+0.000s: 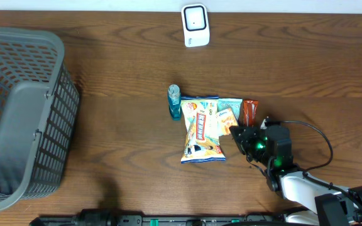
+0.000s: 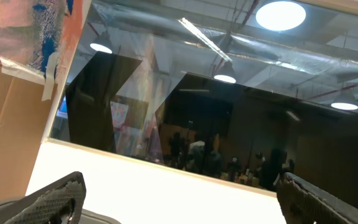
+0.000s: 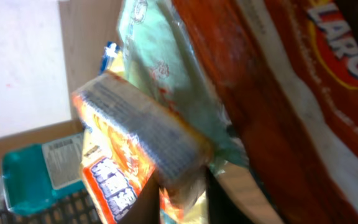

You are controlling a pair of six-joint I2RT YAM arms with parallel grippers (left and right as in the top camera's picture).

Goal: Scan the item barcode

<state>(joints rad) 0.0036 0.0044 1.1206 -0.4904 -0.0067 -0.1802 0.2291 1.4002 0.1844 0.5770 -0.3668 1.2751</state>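
A pile of items lies mid-table: a small yellow snack packet (image 1: 226, 119), a large snack bag (image 1: 203, 135), a red-brown packet (image 1: 249, 112) and a teal bottle (image 1: 174, 102). My right gripper (image 1: 236, 133) reaches in from the right and is shut on the yellow packet's lower edge. In the right wrist view the yellow packet (image 3: 143, 134) sits pinched in my right gripper (image 3: 184, 196), with the red-brown packet (image 3: 278, 93) alongside. No barcode is legible. My left gripper (image 2: 179, 196) stands open, facing a dark glass panel, outside the overhead view.
A white scanner (image 1: 195, 25) stands at the table's far edge. A grey mesh basket (image 1: 17, 119) fills the left side. The right arm's cable (image 1: 322, 141) loops over the table to the right of the pile.
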